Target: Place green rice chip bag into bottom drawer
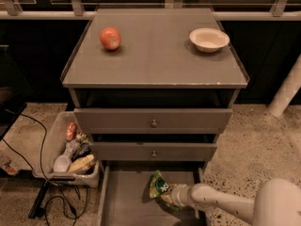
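The green rice chip bag is crinkled, with a dark round logo, and stands tilted inside the open bottom drawer, at its middle right. My gripper reaches in from the lower right on a white arm and sits against the bag's right lower side, over the drawer floor. The bag hides its fingertips.
The grey cabinet top carries a red apple at the left and a white bowl at the right. Two shut knobbed drawers sit above. A white bin of packets and black cables lie left.
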Available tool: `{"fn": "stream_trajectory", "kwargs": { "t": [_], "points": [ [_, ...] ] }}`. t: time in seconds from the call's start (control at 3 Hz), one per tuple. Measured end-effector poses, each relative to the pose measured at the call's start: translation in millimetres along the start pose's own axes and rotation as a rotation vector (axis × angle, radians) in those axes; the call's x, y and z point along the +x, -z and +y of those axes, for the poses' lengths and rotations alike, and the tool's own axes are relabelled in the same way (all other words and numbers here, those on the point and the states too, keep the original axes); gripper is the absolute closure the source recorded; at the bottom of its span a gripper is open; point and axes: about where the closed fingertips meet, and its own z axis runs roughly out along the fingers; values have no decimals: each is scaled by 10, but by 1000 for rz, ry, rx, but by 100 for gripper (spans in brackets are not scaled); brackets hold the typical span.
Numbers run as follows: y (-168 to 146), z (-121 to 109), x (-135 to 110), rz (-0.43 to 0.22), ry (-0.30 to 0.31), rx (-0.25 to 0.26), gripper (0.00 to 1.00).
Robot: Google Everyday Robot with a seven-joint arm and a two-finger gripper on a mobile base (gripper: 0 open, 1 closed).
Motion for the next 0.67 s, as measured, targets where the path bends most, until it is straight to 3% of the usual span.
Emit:
{"fn": "stream_trajectory", "kwargs": {
  "t": [0.33,0.67],
  "points": [
    [-84,19,140,23,-10,7,100],
    [-85,19,142,23,-10,7,82]
  ]
}}
